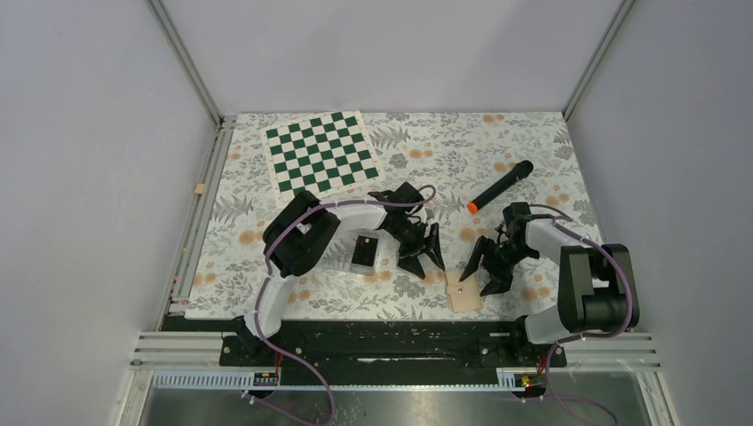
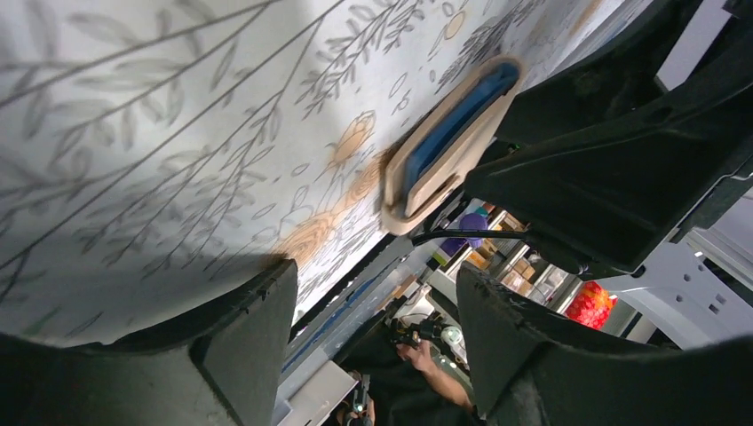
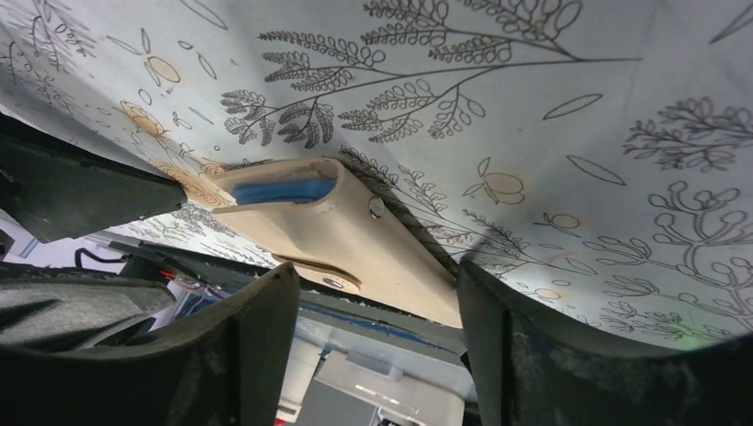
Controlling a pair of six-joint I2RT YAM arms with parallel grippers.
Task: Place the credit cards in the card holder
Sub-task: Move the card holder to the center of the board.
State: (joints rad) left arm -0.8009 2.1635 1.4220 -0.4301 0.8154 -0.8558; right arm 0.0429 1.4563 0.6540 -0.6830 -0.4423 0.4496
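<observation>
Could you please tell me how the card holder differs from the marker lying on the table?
The card holder is tan; the marker is black with an orange tip. The card holder is flat and squarish; the marker is a long cylinder. The card holder lies near the front edge of the floral tablecloth; the marker lies farther back, diagonally. Both rest on that cloth.

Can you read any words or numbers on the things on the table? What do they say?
No words or numbers can be read anywhere.
The black card: too small to tell any print.
The card holder: plain snaps, no writing.
The marker and the checkered mat: no text shows.
</observation>
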